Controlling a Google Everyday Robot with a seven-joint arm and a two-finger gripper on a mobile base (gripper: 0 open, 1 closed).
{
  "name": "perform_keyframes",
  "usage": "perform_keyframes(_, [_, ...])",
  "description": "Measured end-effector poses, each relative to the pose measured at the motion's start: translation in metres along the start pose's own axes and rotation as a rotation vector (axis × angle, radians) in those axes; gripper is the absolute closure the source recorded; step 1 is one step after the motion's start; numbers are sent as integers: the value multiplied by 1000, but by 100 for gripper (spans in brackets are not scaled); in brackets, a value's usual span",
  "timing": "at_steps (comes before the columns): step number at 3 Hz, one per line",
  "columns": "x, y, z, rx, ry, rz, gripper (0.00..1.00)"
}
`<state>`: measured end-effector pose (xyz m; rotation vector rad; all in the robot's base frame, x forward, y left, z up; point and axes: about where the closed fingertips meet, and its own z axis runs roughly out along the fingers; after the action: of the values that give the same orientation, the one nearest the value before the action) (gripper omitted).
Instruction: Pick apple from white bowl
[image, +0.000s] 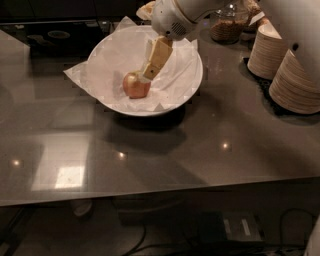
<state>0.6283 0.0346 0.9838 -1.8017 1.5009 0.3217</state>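
A small reddish-golden apple lies in the wide white bowl, which is lined with crinkled white paper whose corners poke out. The bowl stands on the dark glossy table towards the back. My gripper reaches down into the bowl from the upper right on a white arm. Its tan fingers point down-left and their tips are right at the apple's upper right side.
Two stacks of beige paper bowls stand at the right on the dark table. A glass jar with brown contents stands behind the white bowl. The table's front edge runs across the lower part of the view.
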Motion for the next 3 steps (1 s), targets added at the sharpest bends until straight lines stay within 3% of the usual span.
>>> perform_keyframes(1, [0, 1, 2, 2, 2, -16, 0])
perform_keyframes(3, [26, 3, 20, -4, -11, 43, 0])
